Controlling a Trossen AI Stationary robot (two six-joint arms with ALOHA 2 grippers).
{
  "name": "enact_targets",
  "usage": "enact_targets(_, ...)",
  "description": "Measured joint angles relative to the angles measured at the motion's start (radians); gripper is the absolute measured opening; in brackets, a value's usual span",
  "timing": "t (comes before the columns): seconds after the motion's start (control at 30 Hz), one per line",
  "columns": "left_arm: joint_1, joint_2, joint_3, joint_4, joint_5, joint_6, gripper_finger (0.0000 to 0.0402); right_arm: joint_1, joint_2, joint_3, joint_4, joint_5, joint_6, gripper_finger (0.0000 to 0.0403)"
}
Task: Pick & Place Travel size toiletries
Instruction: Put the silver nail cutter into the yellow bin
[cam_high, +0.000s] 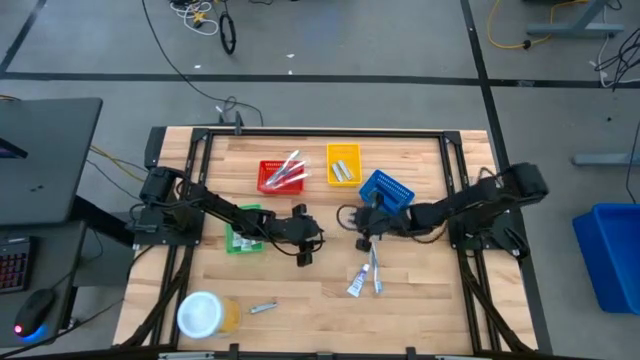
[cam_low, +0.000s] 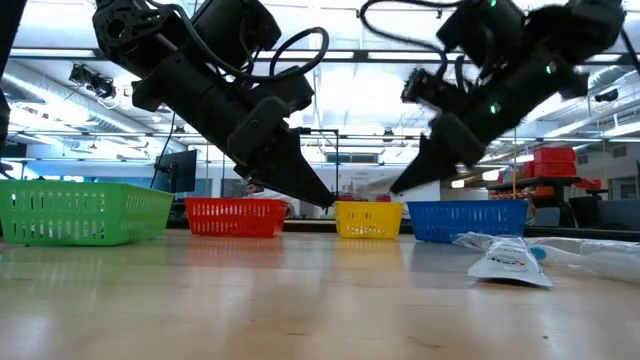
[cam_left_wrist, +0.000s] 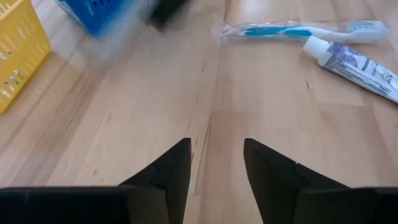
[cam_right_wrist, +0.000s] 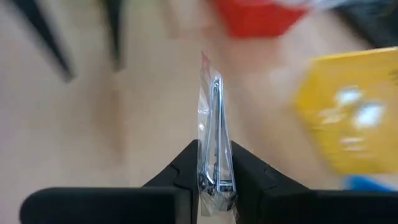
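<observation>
The right end effector (cam_right_wrist: 214, 163) is clamped on a slim silver item in a clear sleeve (cam_right_wrist: 213, 118), held off the table (cam_high: 420, 300) just at 7 o'clock of the blue basket (cam_high: 386, 188). The left end effector (cam_left_wrist: 216, 163), fingers apart and holding nothing, hovers near table centre. A tube (cam_high: 357, 283) and toothbrush (cam_high: 375, 268) lie at 5 o'clock of centre.

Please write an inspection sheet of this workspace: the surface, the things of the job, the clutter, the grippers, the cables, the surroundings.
Surface: wooden table, bare around the middle.
Job's things: wrapped toothbrush and tube lying loose; more items in red basket and yellow basket; small item near the front edge.
Clutter: white-lidded jar; green basket; blue basket.
Grippers: left gripper open, empty, above bare wood; right gripper shut on a slim packet.
Cables: loose cables on floor.
Surroundings: blue bin; keyboard and mouse on a side desk.
</observation>
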Motion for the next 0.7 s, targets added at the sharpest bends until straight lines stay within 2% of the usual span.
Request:
enact_targets(0.1, 0.002, 0.0, 0.0, 0.007, -0.001, 0.0, 0.0158, -0.032, -0.093, 0.017, -0.079, 0.088, 0.0, 0.0067)
enact_targets(0.2, 0.005, 0.0, 0.0, 0.019, -0.002, 0.0, 0.0158, -0.096, -0.147, 0.017, -0.054, 0.168, -0.007, 0.007)
enact_targets(0.33, 0.011, 0.0, 0.0, 0.039, -0.002, -0.015, 0.0158, -0.222, -0.154, 0.018, 0.031, 0.173, -0.05, 0.007)
enact_targets(0.53, 0.02, 0.0, 0.0, 0.053, -0.002, -0.079, 0.0157, -0.413, -0.072, 0.017, 0.18, -0.03, -0.051, 0.007)
enact_targets(0.6, 0.019, 0.0, 0.0, 0.066, -0.003, -0.079, 0.0157, -0.456, -0.037, 0.017, 0.21, -0.108, -0.053, 0.0072)
enact_targets(0.7, 0.019, 0.0, 0.0, 0.067, -0.005, -0.079, 0.0157, -0.49, 0.022, 0.017, 0.251, -0.162, -0.051, 0.0077)
